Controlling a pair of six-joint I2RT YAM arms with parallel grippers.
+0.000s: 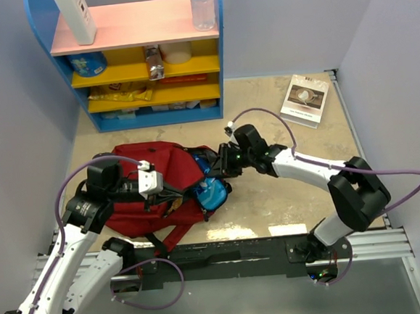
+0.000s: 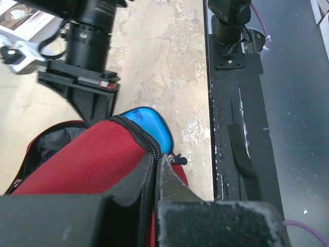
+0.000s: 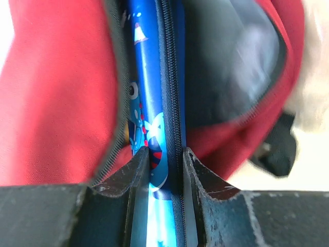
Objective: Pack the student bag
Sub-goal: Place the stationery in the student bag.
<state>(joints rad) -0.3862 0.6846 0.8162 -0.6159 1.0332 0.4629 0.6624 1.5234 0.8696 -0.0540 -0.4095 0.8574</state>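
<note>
Between right claw (image 3: pixel 165 154) tips, clamped edge-on: blue pencil case (image 3: pixel 144 92), half inside red bag (image 3: pixel 56 87) just ahead. Opposite, left claw (image 2: pixel 157 160) pinches bag's zipper lip; best lifted so case slides straight in w/o snagging.

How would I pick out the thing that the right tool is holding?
Find the dark red student bag lying mid-table, in front of the blue shelf unit. At its open mouth, on the side toward the right arm, the right tool grips a pencil case sitting partly inside. It alone is glossy bright blue, with a black zipper and cartoon print.
</note>
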